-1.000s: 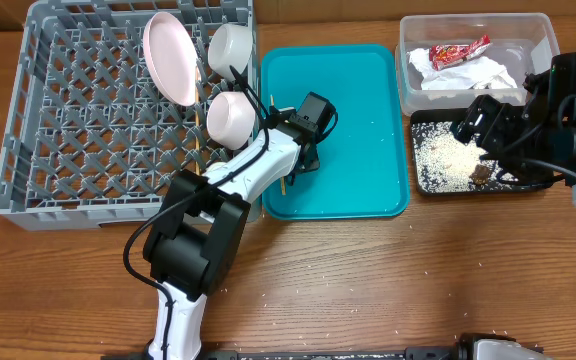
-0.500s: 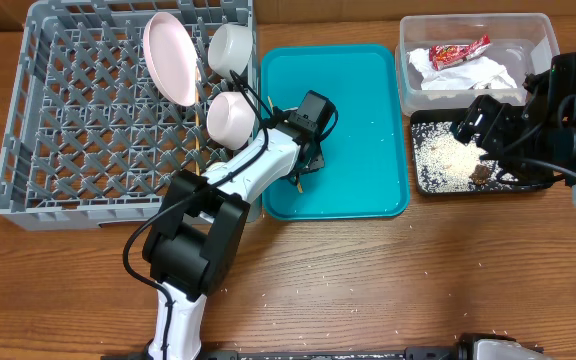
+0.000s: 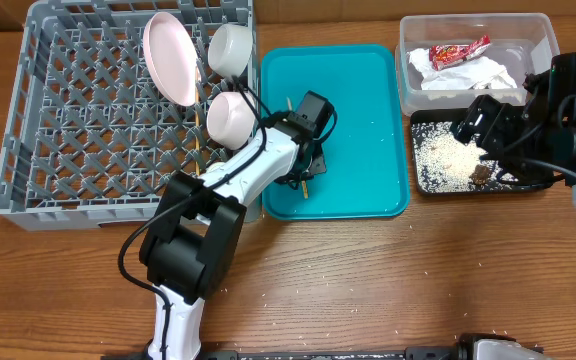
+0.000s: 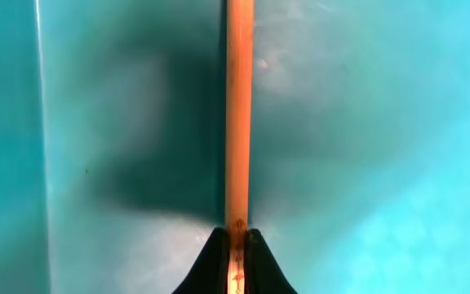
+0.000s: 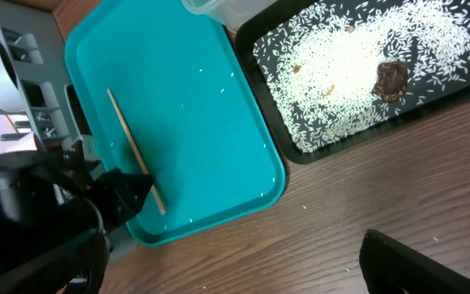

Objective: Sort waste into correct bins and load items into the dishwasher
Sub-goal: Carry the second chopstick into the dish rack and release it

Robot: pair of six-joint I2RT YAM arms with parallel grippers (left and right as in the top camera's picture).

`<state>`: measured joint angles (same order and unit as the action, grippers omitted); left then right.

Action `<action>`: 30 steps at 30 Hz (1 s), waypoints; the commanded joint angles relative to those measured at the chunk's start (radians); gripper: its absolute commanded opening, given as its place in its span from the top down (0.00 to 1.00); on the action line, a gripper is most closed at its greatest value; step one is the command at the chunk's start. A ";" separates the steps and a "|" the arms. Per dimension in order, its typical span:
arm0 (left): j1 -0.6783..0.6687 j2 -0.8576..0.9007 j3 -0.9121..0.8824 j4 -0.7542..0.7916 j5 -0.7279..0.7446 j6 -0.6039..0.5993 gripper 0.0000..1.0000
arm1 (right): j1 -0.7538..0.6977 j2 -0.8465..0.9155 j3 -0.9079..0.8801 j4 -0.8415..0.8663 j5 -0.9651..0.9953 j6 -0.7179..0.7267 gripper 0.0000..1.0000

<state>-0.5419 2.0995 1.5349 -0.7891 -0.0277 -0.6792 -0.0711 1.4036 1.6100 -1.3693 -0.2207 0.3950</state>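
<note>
My left gripper (image 4: pixel 237 238) is shut on a thin wooden chopstick (image 4: pixel 238 114), low over the teal tray (image 3: pixel 358 110). In the overhead view the chopstick (image 3: pixel 306 187) pokes out below the left gripper (image 3: pixel 304 165). The grey dish rack (image 3: pixel 88 130) holds a pink plate (image 3: pixel 168 55) and two white bowls (image 3: pixel 231 47) (image 3: pixel 232 116). My right gripper (image 3: pixel 476 127) hangs open over the black tray (image 3: pixel 423 183), which holds rice (image 5: pixel 341 65) and a brown lump (image 5: pixel 392 77). The clear tub (image 3: pixel 538 30) contains the red wrapper (image 3: pixel 460 50) and napkin (image 3: pixel 473 73).
Stray rice grains lie on the teal tray (image 5: pixel 210 98) and on the wooden table (image 3: pixel 388 280) in front. The rack, teal tray and the two bins stand side by side along the back.
The left gripper's jaws have shut on the chopstick, and the chopstick's near end has swung a little to the right. The right arm has not moved.
</note>
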 commanded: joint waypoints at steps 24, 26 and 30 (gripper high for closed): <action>0.385 -0.138 0.296 -0.417 -0.272 0.608 0.96 | -0.002 -0.003 0.011 0.005 0.011 -0.003 0.00; 0.385 -0.114 0.296 -0.427 -0.270 0.608 0.96 | -0.001 -0.003 0.011 0.005 0.011 -0.003 0.00; 0.386 -0.064 0.296 -0.461 -0.267 0.560 0.96 | -0.002 -0.003 0.011 0.005 0.011 -0.003 0.00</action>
<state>-0.1562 2.0026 1.8389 -1.2320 -0.2890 -0.0975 -0.0711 1.4036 1.6100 -1.3697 -0.2203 0.3950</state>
